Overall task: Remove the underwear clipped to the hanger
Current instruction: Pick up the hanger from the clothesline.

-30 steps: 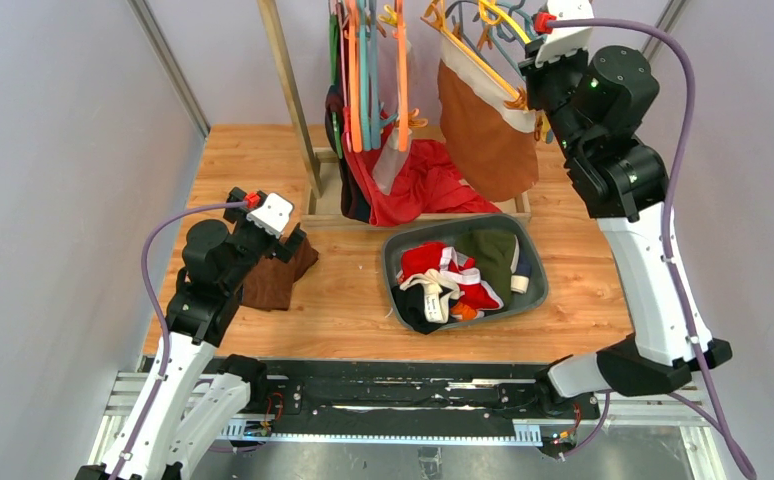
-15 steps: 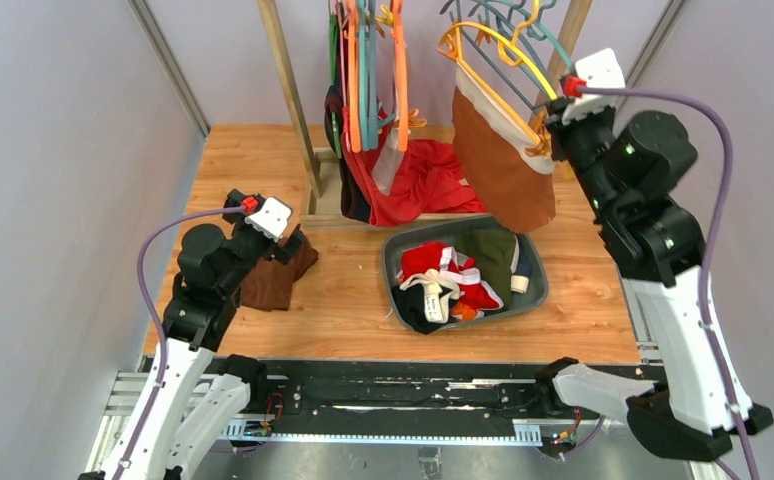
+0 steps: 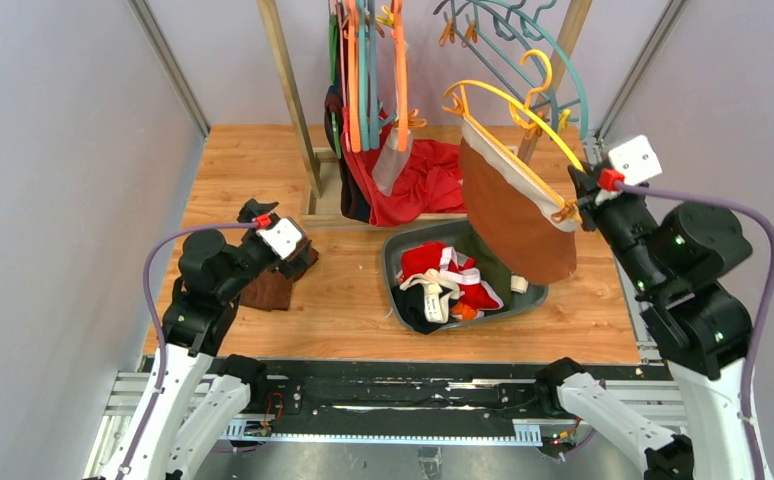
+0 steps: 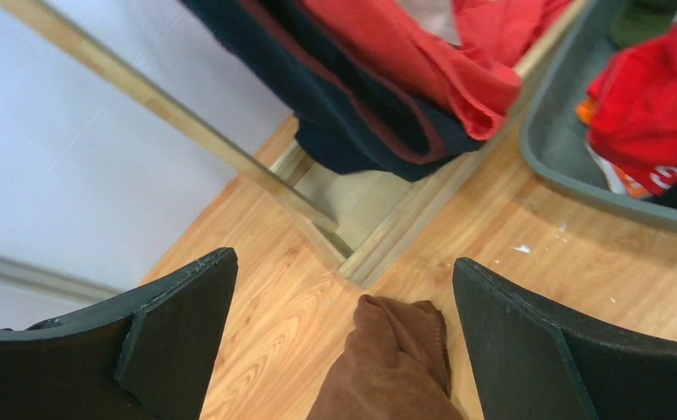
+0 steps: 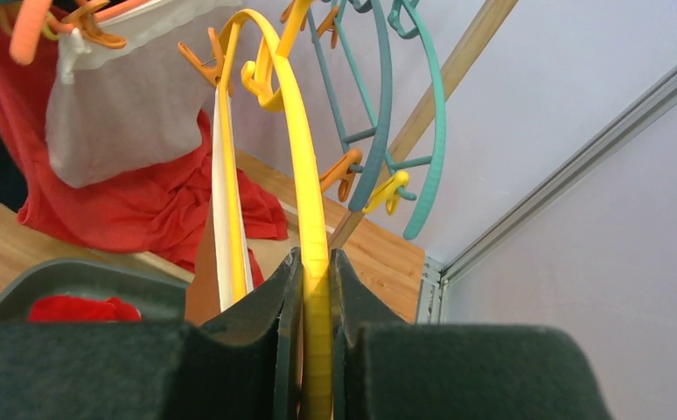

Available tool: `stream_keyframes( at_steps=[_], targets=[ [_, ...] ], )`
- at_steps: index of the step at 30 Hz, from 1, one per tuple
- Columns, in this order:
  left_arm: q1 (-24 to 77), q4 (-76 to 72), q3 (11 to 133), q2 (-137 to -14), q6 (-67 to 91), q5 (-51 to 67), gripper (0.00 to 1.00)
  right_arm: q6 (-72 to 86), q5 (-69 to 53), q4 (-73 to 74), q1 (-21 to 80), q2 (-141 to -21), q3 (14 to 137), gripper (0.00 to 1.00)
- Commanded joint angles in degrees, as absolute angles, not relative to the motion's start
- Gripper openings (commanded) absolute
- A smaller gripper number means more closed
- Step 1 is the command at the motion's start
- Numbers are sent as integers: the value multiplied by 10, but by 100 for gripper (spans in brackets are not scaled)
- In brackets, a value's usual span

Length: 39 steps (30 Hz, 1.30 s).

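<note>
Right pincer (image 5: 316, 262): jaws clamped on the arm of the yellow hanger (image 3: 508, 100), held tilted in the air clear of the wooden rack (image 3: 283, 90).

The brown briefs (image 3: 518, 215) with the white waistband are clipped to that hanger by orange clips at both ends. They hang above the right part of the grey bin (image 3: 538, 285).

The bin stands on the table (image 3: 343, 300). It holds red briefs with white trim (image 3: 433, 260) among other dark and pale garments.

Left pincer (image 4: 344, 262): jaws wide apart and holding nothing, positioned well above a dark brown cloth (image 3: 268, 285) that lies on the table's left side.

A large red cloth (image 3: 423, 185) hangs from the rack behind the bin.
</note>
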<state>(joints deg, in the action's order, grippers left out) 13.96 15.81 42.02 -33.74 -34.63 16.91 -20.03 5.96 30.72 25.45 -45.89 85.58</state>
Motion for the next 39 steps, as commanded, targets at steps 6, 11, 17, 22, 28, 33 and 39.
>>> stream_keyframes(
  at_steps=[6, 11, 17, 22, 28, 33, 39],
  targets=[
    [137, 299, 454, -334, -478, 349, 98, -234, -109, 376, 198, -374, 850, 1],
    [136, 343, 470, -332, -506, 377, 98, -254, -199, 426, 178, -349, 862, 1],
    [137, 406, 498, -332, -545, 404, 98, -259, -334, 460, 175, -360, 869, 1],
    [137, 475, 536, -334, -590, 406, 98, -236, -441, 444, 175, -394, 856, 1],
    [137, 570, 615, -338, -612, 369, 98, -152, -524, 367, 175, -466, 864, 1],
    [137, 622, 689, -342, -603, 306, 98, -86, -552, 286, 180, -528, 892, 1],
    [141, 661, 756, -357, -606, 248, 98, -98, -502, 294, 254, -612, 952, 1]
  ],
)
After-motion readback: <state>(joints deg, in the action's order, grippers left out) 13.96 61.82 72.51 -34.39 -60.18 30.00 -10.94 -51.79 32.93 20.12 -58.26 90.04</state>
